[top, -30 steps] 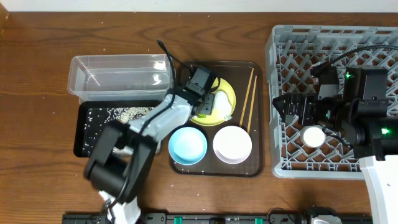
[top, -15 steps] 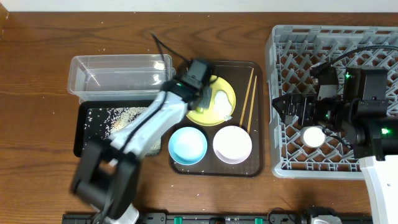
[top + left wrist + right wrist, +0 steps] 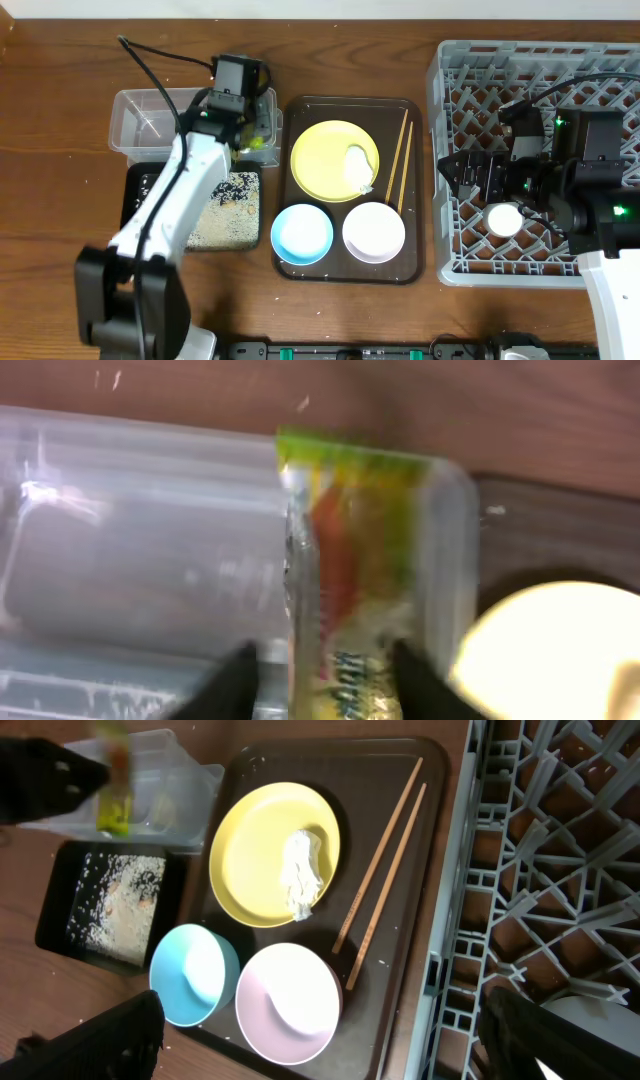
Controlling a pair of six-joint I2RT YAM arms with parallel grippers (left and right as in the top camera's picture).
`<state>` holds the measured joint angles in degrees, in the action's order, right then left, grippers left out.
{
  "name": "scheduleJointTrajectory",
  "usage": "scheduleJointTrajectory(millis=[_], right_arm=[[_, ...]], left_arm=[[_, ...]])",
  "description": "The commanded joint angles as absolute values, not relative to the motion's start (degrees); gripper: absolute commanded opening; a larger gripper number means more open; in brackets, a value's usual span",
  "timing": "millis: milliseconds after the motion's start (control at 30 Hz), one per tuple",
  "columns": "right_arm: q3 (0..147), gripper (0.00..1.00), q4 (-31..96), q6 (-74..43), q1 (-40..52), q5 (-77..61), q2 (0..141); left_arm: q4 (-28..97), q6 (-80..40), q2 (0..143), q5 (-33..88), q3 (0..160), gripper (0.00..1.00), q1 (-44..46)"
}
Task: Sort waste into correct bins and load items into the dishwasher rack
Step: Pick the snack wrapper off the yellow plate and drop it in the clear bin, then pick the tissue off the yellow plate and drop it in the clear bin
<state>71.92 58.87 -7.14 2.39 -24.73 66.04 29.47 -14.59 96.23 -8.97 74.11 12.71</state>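
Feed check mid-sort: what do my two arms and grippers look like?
The left arm has white links, black joints and a thin black cable looping off the wrist. The right arm has bulky black housings with green lights and a white lower link. The left gripper and right gripper have black fingers.

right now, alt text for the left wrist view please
The left end effector holds a green-and-orange snack wrapper over the right end of a clear plastic tub. The edge of a yellow plate shows at lower right.
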Motion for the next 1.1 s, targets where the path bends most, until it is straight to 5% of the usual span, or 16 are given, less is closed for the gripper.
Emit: scheduleJointTrajectory(millis=[0,433,767,867,1000,1067], right_arm=[[71.8,0.99,59.0,-6.8,3.1,-25.6,66.0],[71.8,0.99,59.2,-6.8,3.1,-25.6,66.0],[71.7,0.99,59.9,-6.8,3.1,-25.6,66.0],[71.8,0.99,60.1,-6.8,3.1,-25.6,66.0],[71.8,0.99,60.2,-6.7,3.1,-25.6,66.0],[71.7,0.99,60.3,-6.8,3.1,-25.6,66.0]], left_arm=[[29.6,-16.9,95.6,-7.8,74.1,0.60,13.7],[27.9,-13.3,101.9,-3.6,73.6,0.61,32.3],[21.9,-11.9,112.3,0.5,73.6,0.60,37.3],[21.7,-12.0,112.7,-1.3,73.6,0.48,37.3],[22.2,-12.0,112.4,-2.1,73.8,0.06,36.2],[23.1,-12.1,111.7,-1.9,73.9,0.06,36.0]])
